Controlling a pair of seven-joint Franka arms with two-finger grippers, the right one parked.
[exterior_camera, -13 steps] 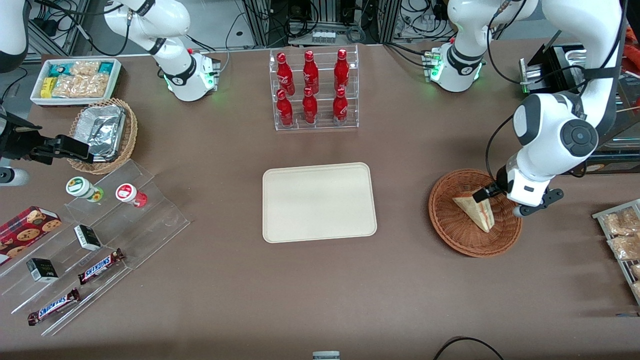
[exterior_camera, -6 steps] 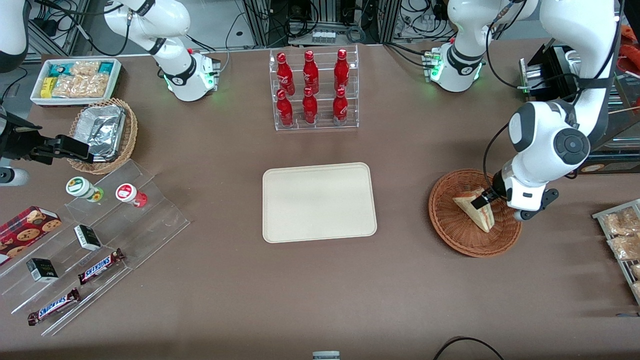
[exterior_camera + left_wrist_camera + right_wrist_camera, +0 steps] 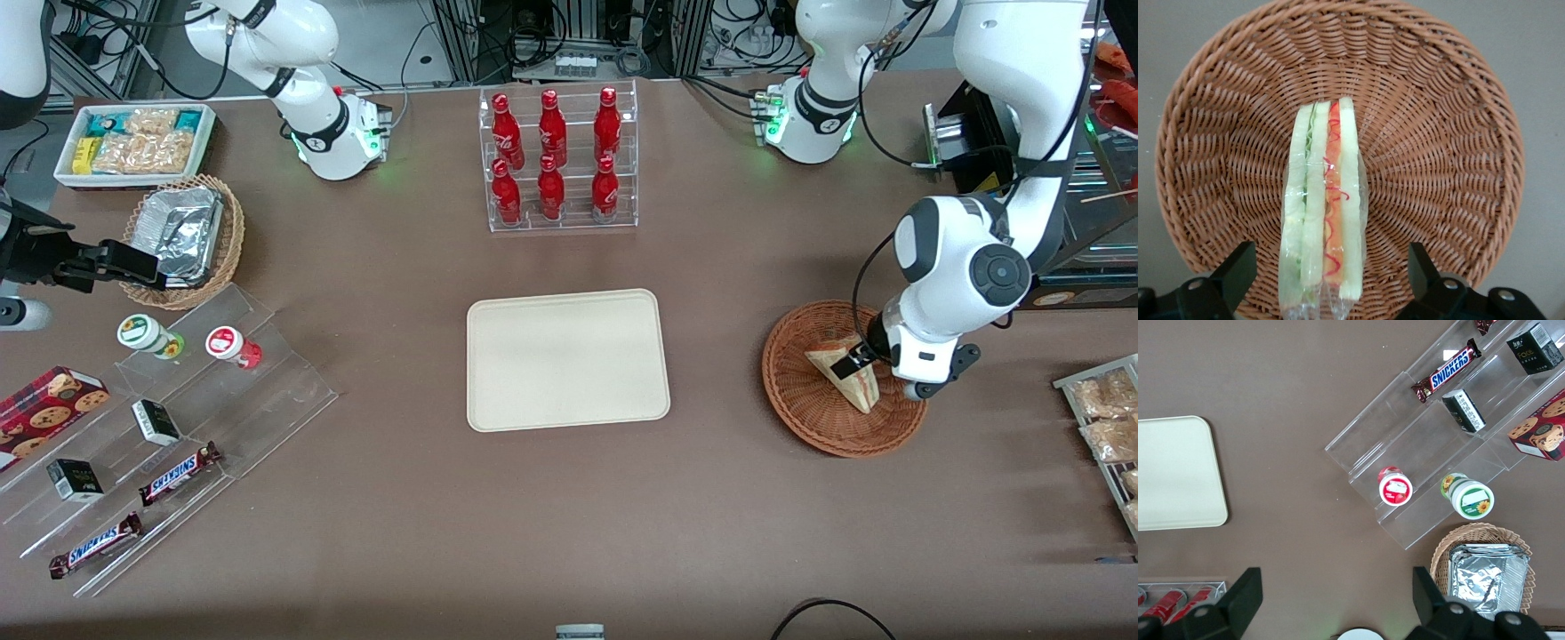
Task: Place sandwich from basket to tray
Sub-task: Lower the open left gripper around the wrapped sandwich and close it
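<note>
End effector [image 3: 1328, 280] open, coming down over sandwich [image 3: 1323, 220] in basket [image 3: 1451, 120] — slick wrap may slip on closing — tray [image 3: 567, 359] untouched.

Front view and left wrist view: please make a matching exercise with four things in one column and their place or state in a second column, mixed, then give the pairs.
1. triangular clear-wrapped sandwich
2. flat cream-beige rectangular tray
3. left arm's hand
4. six red bottles

A. open, coming down over the wedge
B. lying in the round reddish-brown wicker basket
C. standing in a clear rack
D. holding nothing

Pairs: 1-B, 2-D, 3-A, 4-C
</note>
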